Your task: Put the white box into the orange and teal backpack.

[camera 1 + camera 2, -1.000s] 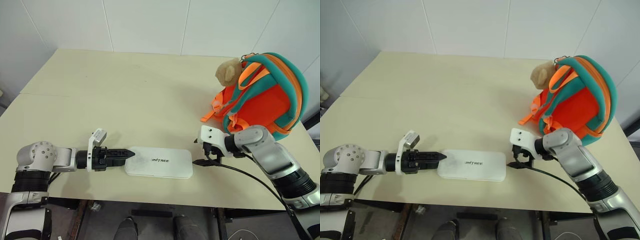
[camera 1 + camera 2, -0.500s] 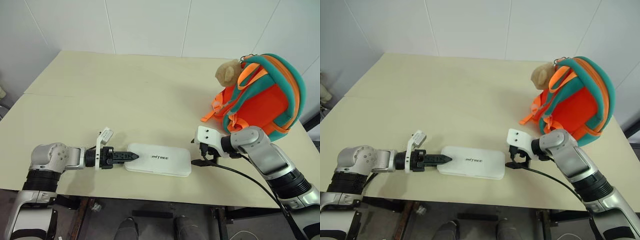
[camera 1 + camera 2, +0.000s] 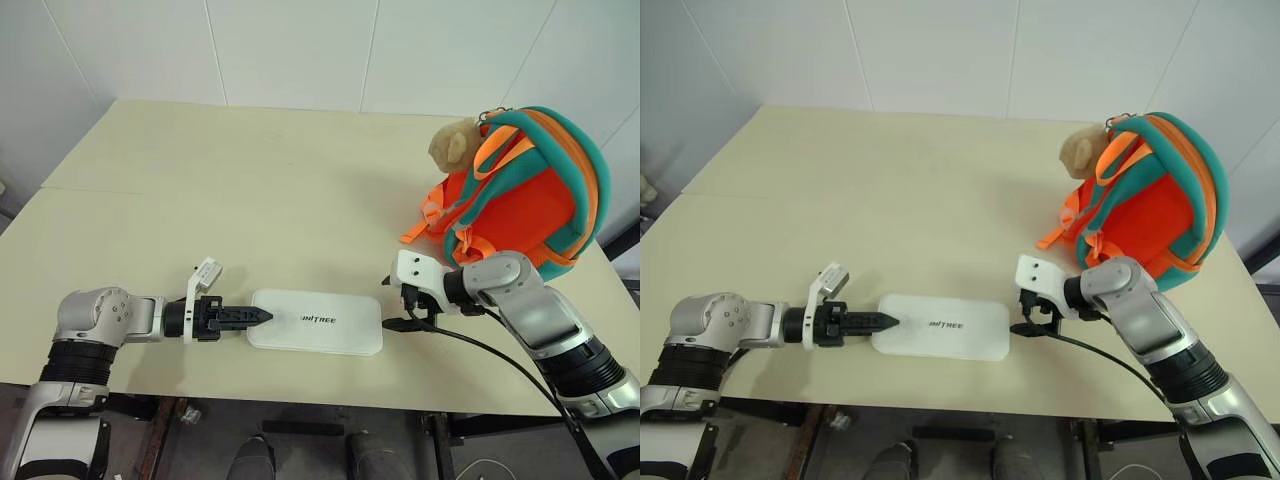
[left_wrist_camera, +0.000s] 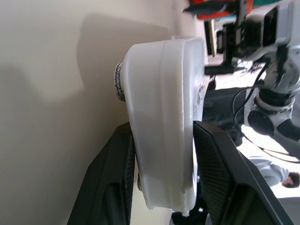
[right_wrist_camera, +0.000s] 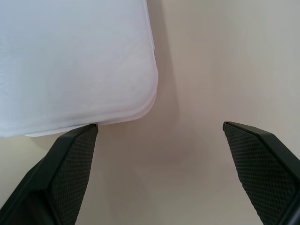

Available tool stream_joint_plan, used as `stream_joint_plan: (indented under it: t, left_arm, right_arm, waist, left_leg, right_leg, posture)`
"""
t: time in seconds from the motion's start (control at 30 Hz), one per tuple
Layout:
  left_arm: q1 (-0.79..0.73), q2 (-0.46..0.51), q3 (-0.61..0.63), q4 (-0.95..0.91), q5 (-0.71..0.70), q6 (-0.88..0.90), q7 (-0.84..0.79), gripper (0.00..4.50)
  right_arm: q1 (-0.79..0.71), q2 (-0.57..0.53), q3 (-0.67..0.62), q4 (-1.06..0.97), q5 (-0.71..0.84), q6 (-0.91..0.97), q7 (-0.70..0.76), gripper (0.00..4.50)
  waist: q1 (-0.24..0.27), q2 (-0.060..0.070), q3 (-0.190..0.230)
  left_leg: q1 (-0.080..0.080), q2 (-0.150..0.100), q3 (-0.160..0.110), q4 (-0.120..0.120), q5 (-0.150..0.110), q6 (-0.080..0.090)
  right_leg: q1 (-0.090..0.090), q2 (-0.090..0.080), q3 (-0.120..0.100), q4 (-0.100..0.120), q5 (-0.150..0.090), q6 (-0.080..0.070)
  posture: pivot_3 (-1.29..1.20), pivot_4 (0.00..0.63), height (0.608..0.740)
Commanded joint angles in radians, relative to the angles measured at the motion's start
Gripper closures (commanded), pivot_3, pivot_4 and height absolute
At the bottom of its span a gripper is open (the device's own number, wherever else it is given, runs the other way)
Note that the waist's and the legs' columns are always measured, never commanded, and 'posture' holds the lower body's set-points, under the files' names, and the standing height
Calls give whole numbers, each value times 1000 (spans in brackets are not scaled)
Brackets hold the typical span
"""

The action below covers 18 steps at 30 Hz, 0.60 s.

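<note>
L gripper: your left gripper [image 3: 262,316] has both black fingers [image 4: 112,178] pressed on the near short end of the flat white rectangular case with rounded corners and dark lettering [image 3: 316,322]; narrow, clamping the box edge-wise. Contact looks firm in the wrist view, though I can't tell how deep the bite goes.
R gripper: your right gripper [image 3: 398,310] is spread wide, nothing in it, its fingers [image 5: 70,159] just beside the box's far short end, one pad at its corner, the other out over bare table.
Box: flat on the pale beige table [image 3: 250,190], stretched between your two hands, close to the table's near edge.
Backpack: the small rounded orange fabric backpack with teal trim and a tan plush head [image 3: 520,185] stands beyond and outboard of your R hand, well apart from the box. Opening not visible from here.
Risk 1: an end-only pinch on a long case means it may droop or twist out on lift.
Risk 2: R fingers off-centre on the corner; closing there could shove the box sideways instead of gripping.
Risk 3: if the bag is zipped or floppy, the box will jam at the mouth or tip the bag.
</note>
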Motion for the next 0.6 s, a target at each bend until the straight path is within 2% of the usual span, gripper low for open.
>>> stream_joint_plan:
  t: [0.03,0.13,0.2,0.3,0.33,0.43,0.6]
  left_arm:
    - [4,40,-67,-46,101,-34,30,2950]
    - [-6,48,-37,-57,81,-38,24,2951]
    - [-13,45,33,-81,36,-26,26,2951]
    - [-14,35,131,-113,-31,-1,20,3046]
    - [-13,32,167,-122,-55,10,16,3106]
    - [-9,34,230,-138,-93,32,13,3255]
    - [-29,39,306,-125,-105,48,24,3256]
  right_arm:
    - [-4,13,-85,-8,28,10,-63,0]
    - [15,24,-148,-44,84,57,-84,0]
    - [41,36,-235,-100,159,130,-104,0]
    - [67,45,-324,-146,224,194,-150,0]
    - [75,48,-354,-155,242,209,-168,0]
    - [90,56,-422,-161,268,216,-226,0]
    - [109,46,-484,-143,282,213,-299,0]
  waist:
    - [1,0,0]
    - [3,0,0]
    - [4,-1,0]
    - [2,-1,1]
    - [0,-1,1]
    - [-3,-1,1]
    - [1,-1,1]
  left_leg:
    - [0,0,0,0,0,0]
    - [-1,0,0,0,0,0]
    - [-1,0,0,-1,0,0]
    - [-2,0,0,-6,0,0]
    - [-2,0,0,-8,0,0]
    - [-1,1,0,-13,0,0]
    - [-2,0,0,-16,0,-1]
  right_leg:
    - [0,0,0,-1,0,-1]
    - [0,0,0,-2,-1,-2]
    - [0,0,0,-3,0,-2]
    - [-2,0,0,-3,6,11]
    - [-2,0,0,-3,6,11]
    - [-5,0,0,-3,6,10]
    - [-6,0,0,-4,3,9]
  posture:
    - [0,150,740]
    - [0,150,740]
    - [0,150,740]
    - [0,150,740]
    - [0,150,740]
    - [0,150,740]
    - [0,150,740]
